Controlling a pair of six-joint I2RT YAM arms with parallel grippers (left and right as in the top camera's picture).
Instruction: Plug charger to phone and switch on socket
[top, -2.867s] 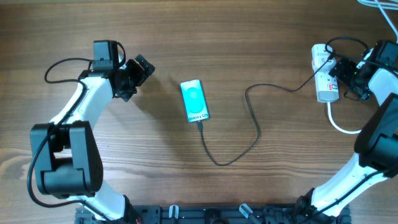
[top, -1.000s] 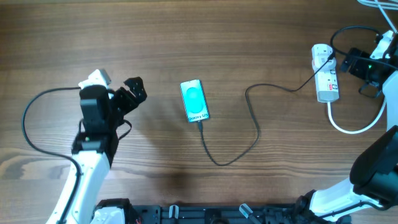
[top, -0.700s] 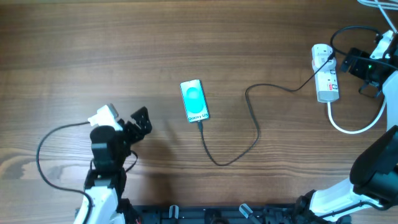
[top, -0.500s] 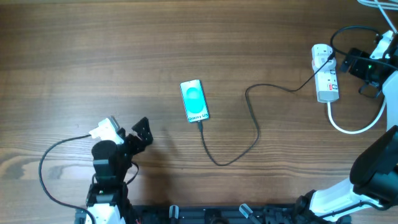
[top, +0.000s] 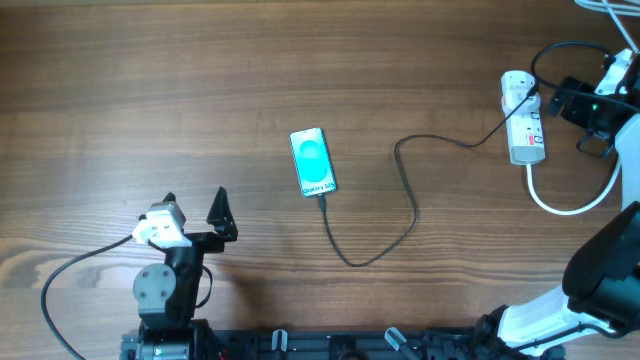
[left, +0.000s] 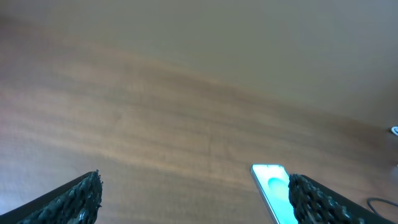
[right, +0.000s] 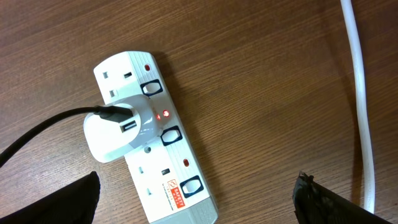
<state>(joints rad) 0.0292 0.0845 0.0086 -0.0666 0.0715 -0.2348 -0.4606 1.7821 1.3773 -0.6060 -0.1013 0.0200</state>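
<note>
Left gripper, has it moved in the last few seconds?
Yes. The left gripper pulled back, from above-left of the phone to below-left of it in the overhead view.

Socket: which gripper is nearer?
Right. The right gripper hovers just right of the socket, at the table's far-right side. The left gripper is far across the table, lower left, beyond the phone.

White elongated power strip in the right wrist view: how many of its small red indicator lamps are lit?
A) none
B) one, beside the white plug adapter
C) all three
B: on the white elongated power strip, only the middle lamp next to the white plug adapter glows bright; the upper lamp and the lower lamp are dull red.
</note>
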